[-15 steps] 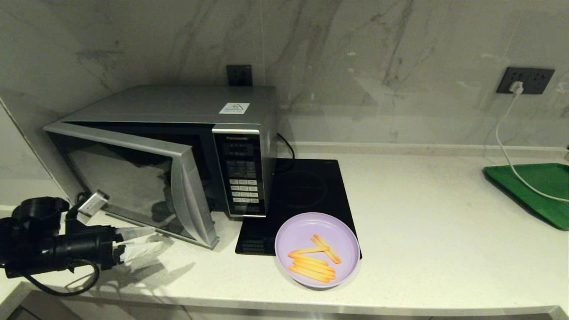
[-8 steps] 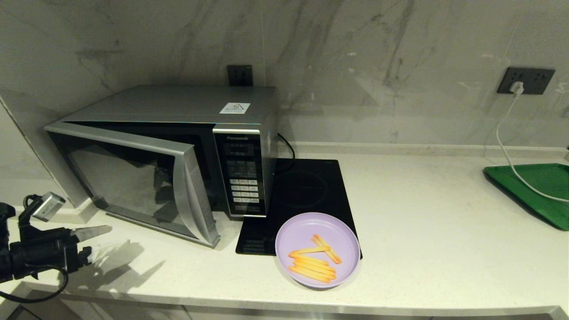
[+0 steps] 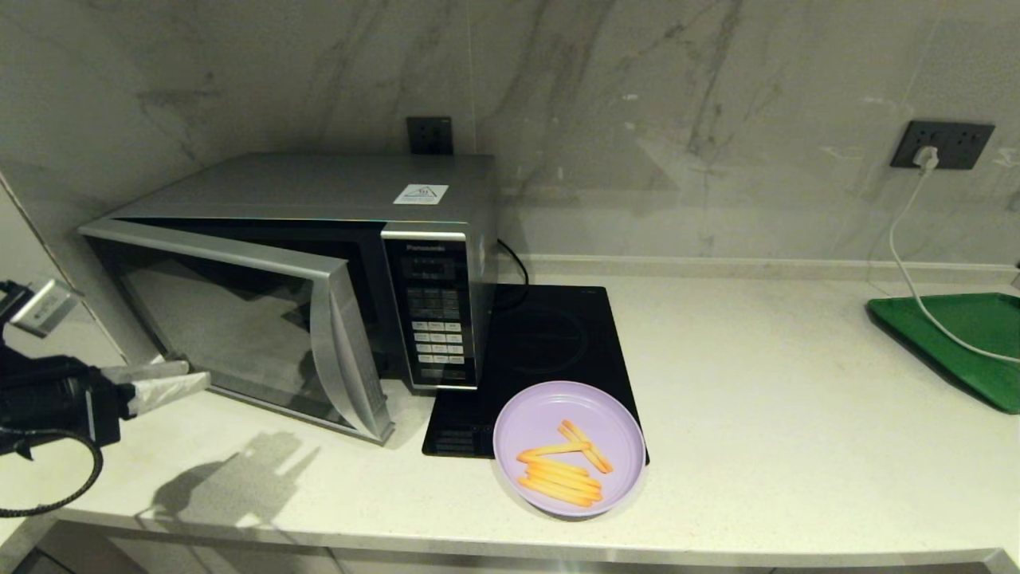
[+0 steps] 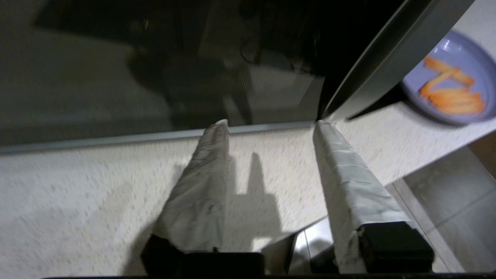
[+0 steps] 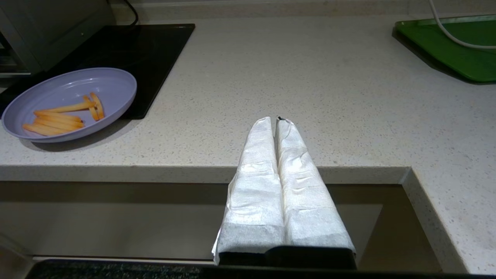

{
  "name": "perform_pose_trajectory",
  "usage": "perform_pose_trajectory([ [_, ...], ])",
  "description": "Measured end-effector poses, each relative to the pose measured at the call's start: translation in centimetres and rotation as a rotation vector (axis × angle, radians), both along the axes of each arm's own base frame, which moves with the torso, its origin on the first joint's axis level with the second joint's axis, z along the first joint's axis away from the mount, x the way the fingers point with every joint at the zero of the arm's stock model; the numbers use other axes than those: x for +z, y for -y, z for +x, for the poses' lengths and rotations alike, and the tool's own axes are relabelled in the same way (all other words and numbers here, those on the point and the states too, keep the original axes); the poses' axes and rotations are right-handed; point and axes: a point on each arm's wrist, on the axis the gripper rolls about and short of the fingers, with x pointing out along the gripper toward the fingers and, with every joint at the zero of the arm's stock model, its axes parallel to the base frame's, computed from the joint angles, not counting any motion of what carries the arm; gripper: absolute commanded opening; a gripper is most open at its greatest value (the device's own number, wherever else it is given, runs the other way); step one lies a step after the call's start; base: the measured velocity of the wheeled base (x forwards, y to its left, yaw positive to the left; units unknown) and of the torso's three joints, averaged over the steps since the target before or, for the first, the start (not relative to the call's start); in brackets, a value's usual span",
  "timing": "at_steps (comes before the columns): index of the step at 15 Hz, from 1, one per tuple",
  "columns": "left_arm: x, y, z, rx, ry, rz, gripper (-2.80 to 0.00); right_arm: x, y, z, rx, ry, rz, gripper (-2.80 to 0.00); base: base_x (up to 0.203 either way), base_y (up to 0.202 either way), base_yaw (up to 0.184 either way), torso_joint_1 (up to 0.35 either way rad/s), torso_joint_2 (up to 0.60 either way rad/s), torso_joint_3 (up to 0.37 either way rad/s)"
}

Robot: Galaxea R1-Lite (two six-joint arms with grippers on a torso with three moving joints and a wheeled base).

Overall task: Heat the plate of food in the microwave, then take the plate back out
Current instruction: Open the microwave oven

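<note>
While unseen from the head, right gripper (image 5: pixel 276 119) jaws closed empty, left gripper (image 4: pixel 269 124) jaws spread, nothing held

— What sort of place is this?
— A home kitchen. A pale speckled stone bench (image 3: pixel 757 399) runs along a marble-veined wall (image 3: pixel 637 96).
— What else tells you so?
— A silver microwave (image 3: pixel 319 199) stands beside a black glass induction hob (image 3: pixel 550 335), a plate of food (image 3: pixel 567 449) sits at the front, and a wall socket (image 3: pixel 942 144) has a white cable plugged in.
</note>
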Motion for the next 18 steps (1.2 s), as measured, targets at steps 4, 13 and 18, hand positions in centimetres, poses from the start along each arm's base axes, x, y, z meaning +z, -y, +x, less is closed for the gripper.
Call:
perform_pose_trajectory([
  [4, 8.8, 5.3, -0.9, 0.082, 0.166, 0.048, -2.8, 0.0, 0.0, 0.0, 0.001, -0.001, 0.0, -2.8, 0.0, 0.0, 0.0, 0.0, 0.0, 0.0],
  [13, 17.3, 10.5, -2.7, 0.21, 0.181, 0.104, -2.8, 0.0, 0.0, 0.0, 0.001, -0.001, 0.0, -2.8, 0.0, 0.0, 0.0, 0.0, 0.0, 0.0],
  [18, 17.1, 13.1, 0.8, 0.266, 0.064, 0.121, -2.8, 0.0, 0.0, 0.0, 0.001, -0.001, 0.0, -2.8, 0.0, 0.0, 0.0, 0.0, 0.0, 0.0],
])
